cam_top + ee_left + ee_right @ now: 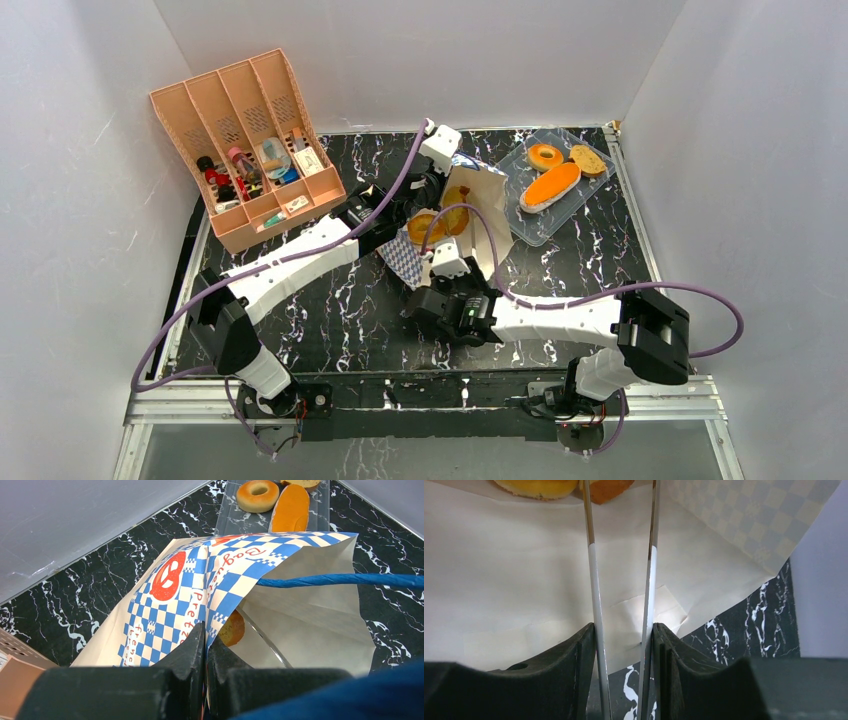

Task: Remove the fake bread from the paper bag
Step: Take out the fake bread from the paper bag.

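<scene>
Right wrist view: the right gripper has its jaws half apart, clamped on the metal tongs, with fake bread ahead. The left gripper has its jaws fully closed, pinching the paper bag by its rim.

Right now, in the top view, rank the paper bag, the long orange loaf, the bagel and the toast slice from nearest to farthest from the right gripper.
From the right gripper, which holds the metal tongs:
1. paper bag, directly ahead, mid-table.
2. long orange loaf, on the clear tray, to the right.
3. bagel, behind the loaf.
4. toast slice, tray's far right end.
</scene>
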Robot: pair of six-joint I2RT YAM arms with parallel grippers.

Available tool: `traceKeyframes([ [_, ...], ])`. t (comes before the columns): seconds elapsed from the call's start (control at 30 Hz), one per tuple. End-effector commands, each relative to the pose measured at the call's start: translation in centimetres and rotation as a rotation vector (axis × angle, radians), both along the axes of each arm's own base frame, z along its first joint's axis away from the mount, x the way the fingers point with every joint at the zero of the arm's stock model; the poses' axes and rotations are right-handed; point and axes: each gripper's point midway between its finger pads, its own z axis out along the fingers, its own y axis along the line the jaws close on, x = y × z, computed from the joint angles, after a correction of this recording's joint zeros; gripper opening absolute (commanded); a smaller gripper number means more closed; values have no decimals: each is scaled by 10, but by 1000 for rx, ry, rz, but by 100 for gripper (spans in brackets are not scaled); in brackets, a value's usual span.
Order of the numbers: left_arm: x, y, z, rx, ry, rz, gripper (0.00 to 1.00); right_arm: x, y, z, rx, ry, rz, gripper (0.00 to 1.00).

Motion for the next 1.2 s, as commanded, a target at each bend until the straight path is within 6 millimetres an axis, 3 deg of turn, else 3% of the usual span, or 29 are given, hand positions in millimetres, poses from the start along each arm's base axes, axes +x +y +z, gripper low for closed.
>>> traceKeyframes([
  [0.0,-3,-7,31,-72,-43,-24,0,7,4,21,165,-8,-47,40],
  [0.13,-5,-6,31,-78,-43,-25,0,15,3,14,230,40,-38,40],
  [0.8,-9,-9,32,-106,-35,-40,0,47,-3,24,329,91,-47,38],
  [0.87,-9,-9,31,-104,-34,-39,0,51,-4,23,342,101,-45,34],
  [1.03,-8,-8,27,-97,-33,-35,0,55,-3,25,391,113,-34,8],
  [1.17,-6,-6,25,-91,-36,-23,0,54,-2,35,423,100,-24,2],
])
